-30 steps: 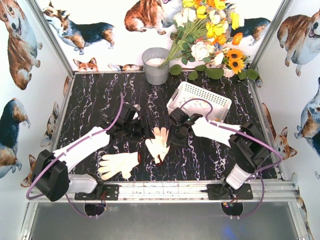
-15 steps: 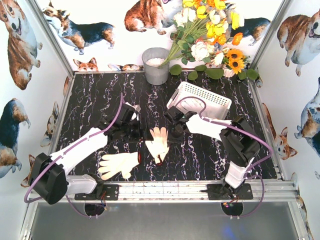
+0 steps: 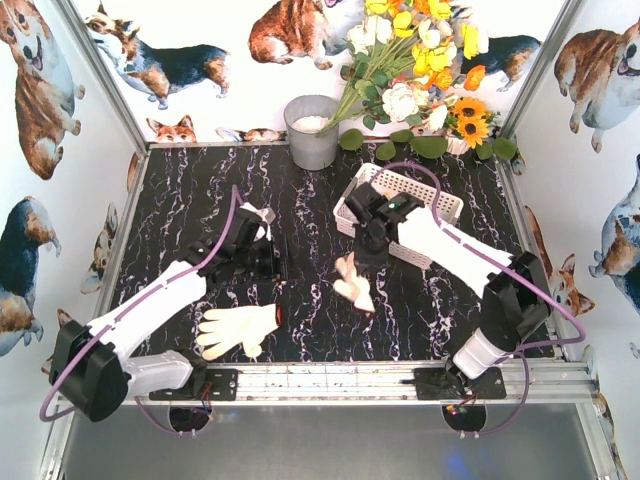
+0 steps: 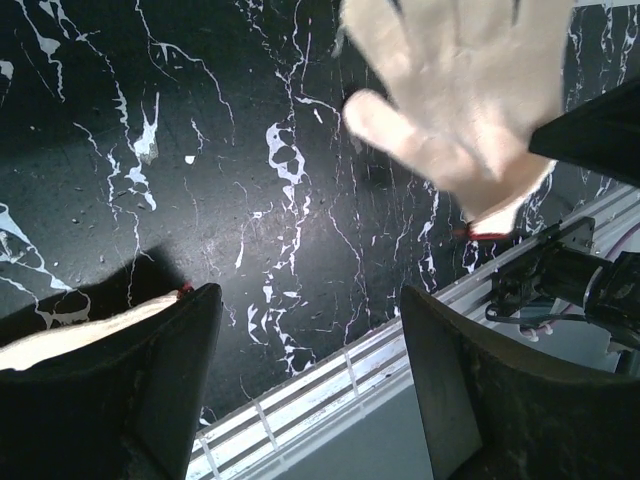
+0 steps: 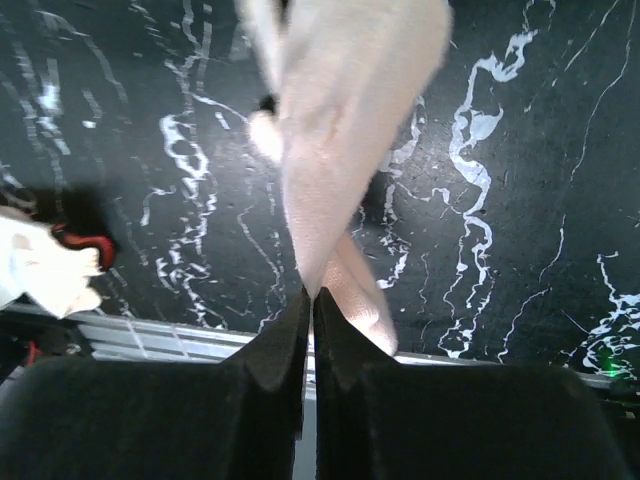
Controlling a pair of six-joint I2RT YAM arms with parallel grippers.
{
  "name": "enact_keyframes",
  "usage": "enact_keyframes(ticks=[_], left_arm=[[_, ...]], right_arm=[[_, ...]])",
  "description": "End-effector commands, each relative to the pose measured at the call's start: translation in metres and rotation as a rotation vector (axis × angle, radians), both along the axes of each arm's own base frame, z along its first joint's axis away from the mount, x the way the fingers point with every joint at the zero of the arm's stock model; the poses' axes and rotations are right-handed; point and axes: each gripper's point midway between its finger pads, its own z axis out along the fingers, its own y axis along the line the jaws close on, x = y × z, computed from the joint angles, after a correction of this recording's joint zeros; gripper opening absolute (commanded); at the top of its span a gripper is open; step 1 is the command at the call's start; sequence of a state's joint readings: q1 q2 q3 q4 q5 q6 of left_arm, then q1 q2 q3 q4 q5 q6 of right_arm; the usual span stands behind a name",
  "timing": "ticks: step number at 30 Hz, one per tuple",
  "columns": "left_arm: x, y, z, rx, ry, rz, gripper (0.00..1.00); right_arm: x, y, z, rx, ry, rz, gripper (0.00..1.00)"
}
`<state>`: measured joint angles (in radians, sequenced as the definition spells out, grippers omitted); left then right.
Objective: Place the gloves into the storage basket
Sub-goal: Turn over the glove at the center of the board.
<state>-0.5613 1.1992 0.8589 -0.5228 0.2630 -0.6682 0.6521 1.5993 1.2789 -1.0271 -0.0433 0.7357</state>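
Overhead, two cream knit gloves: dangling glove mid-frame, pinched in the closed right gripper; flat glove lower left. One white lattice basket upper right, contents hidden behind an arm. Empty, the left gripper gapes.

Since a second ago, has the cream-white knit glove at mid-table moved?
Yes: the glove, in the right gripper, shifted right toward the white slotted basket.

The black tabletop, veined white like marble, carries a flat cream-white knit glove whose cuff seems trimmed in red, though blurred. A hanging cream knit glove has a red-trimmed cuff, and the slotted plastic lattice basket is white.
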Motion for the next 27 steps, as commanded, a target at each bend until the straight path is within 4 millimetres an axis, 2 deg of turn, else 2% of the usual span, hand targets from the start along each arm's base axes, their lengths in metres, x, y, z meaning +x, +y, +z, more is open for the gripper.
enact_keyframes(ticks=[1,4,7,9,11,13,17,20,21,24,27], left_arm=[[-0.005,0.009,0.002,0.002,-0.020,0.016,0.67],[-0.012,0.015,0.004,0.006,-0.028,0.020,0.67],[-0.020,0.026,0.003,0.019,-0.023,0.054,0.67],[-0.023,0.032,0.003,0.012,-0.021,0.086,0.68],[-0.024,0.034,0.009,-0.003,-0.033,0.106,0.68],[-0.025,0.039,0.010,0.006,-0.039,0.126,0.70],[-0.021,0.038,0.012,0.005,-0.050,0.127,0.71],[-0.018,0.027,0.007,-0.006,-0.022,0.084,0.71],[-0.016,0.024,0.004,-0.003,-0.005,0.069,0.70],[-0.010,0.013,-0.006,-0.001,0.036,0.027,0.69],[-0.004,0.000,-0.013,-0.029,0.060,-0.009,0.67]], right_arm=[[-0.002,0.003,0.037,-0.010,-0.025,0.065,0.00],[-0.001,0.052,0.026,0.084,-0.004,0.134,0.00],[0.007,0.117,0.015,0.258,0.025,0.157,0.00],[0.016,0.145,0.016,0.325,0.012,0.157,0.16],[0.027,0.155,0.020,0.345,-0.024,0.144,0.38],[0.035,0.151,0.026,0.336,-0.058,0.140,0.45],[0.035,0.114,0.033,0.267,-0.075,0.111,0.46],[0.026,0.082,0.024,0.249,-0.043,0.047,0.45],[0.020,0.072,0.014,0.241,-0.016,0.022,0.44],[0.012,0.063,0.006,0.258,0.001,-0.025,0.43],[0.010,0.072,0.000,0.298,0.005,-0.062,0.45]])
